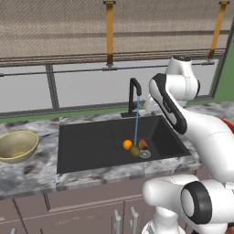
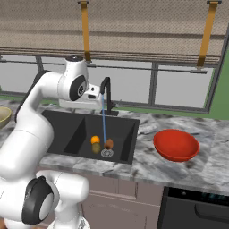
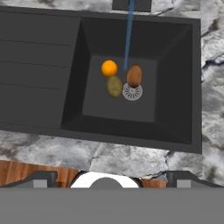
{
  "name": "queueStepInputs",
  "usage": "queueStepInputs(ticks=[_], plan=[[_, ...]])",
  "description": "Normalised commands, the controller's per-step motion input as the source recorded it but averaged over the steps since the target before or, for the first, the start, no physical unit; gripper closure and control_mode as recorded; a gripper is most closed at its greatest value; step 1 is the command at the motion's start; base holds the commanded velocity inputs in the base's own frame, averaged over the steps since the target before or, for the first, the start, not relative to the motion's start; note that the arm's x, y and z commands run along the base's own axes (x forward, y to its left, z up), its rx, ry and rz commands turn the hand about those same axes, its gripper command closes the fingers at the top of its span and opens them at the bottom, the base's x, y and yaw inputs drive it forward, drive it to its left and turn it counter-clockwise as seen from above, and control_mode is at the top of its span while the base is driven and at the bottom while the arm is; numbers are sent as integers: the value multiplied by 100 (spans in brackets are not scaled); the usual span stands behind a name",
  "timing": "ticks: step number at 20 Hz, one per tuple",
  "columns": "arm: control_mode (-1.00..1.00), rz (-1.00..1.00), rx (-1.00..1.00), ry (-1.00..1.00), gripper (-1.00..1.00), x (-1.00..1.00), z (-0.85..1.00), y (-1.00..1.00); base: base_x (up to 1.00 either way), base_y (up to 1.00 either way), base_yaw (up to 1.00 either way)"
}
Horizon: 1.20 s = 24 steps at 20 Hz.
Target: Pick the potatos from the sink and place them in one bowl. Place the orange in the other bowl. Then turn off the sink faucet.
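In the black sink lie the bright orange, an olive-brown potato and a reddish-brown potato, all close together beside the round silver drain. A thin blue stream runs down from the black faucet onto the sink floor between them. My gripper hangs open and empty high above the sink's front edge, its dark fingertips set wide apart. The tan-yellow bowl sits on the counter left of the sink. The glossy red bowl sits to the sink's right.
Grey marbled counter surrounds the sink. A window wall with a low sill runs behind the faucet. Wooden cabinet fronts lie below the counter edge, and a dark appliance stands under the red bowl.
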Motion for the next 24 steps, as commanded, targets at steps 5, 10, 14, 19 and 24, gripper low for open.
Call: queueStepInputs(ticks=[5, 10, 14, 19, 24], plan=[[-100, 0, -1, 6, -100, 0, -15, -5, 0, 0, 0], [-100, 0, 0, 0, -100, 0, -31, 0, 0, 0, 0], [-100, 0, 0, 0, -100, 0, -32, -1, 0, 0, 0], [-100, 0, 0, 0, -100, 0, -31, -10, 0, 0, 0], [-100, 0, 0, 1, -100, 0, -32, -10, 0, 0, 0]])
